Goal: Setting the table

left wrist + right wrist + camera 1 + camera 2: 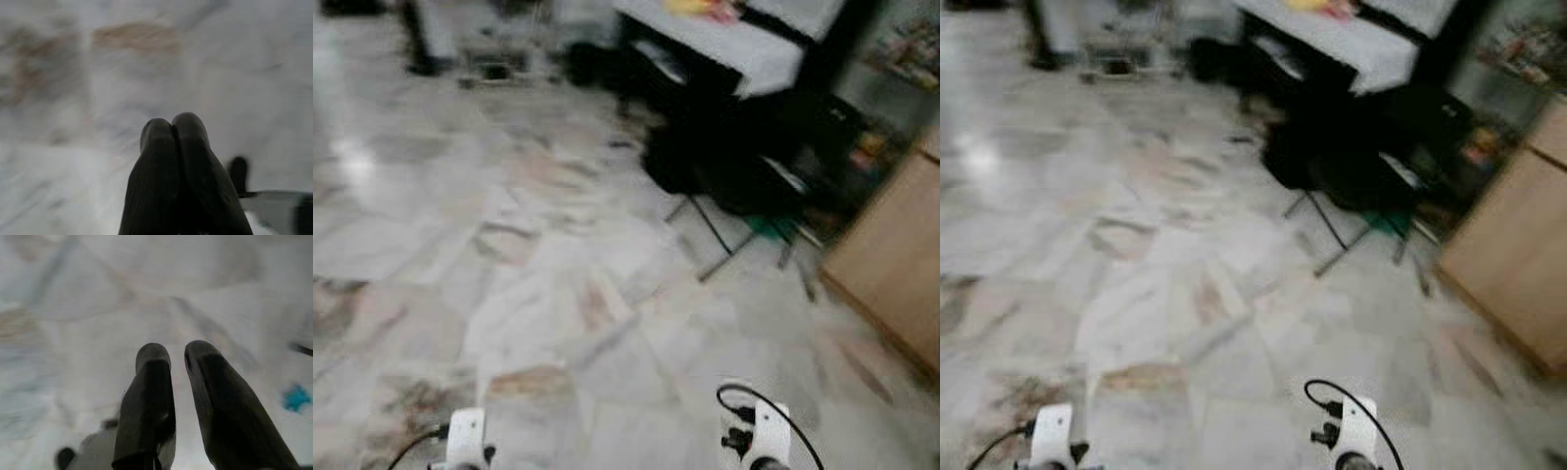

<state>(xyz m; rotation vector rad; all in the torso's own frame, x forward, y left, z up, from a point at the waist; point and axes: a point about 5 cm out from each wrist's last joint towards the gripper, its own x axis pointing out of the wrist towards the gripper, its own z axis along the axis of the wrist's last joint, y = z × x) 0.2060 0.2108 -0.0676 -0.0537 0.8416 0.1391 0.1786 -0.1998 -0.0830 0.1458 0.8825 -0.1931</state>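
- Looking down over a pale marble floor point(558, 294) with brown and grey veining — the head views are blurred.
- At the far end stands a desk point(724, 44) under a light cloth, with something yellow and pink point(705, 10) lying on its top; what these things are cannot be told through the blur.
- Beneath and just before the desk sits a dark mass point(724, 157), with thin metal legs point(715, 240) slanting onto the floor and a green patch point(769, 227) beside them.
- A light wooden cabinet point(891, 255) stands at the right edge.
- Both white wrists show at the bottom edge, each with a black cable, hanging low over the floor.
- The left end effector point(171, 125) is clenched — its two black fingertips press together, holding nothing, above the marble.
- The right end effector point(177, 355) is released, a narrow gap between its fingers point(151, 382), empty, over the floor, with a small blue spot point(296, 397) near it.
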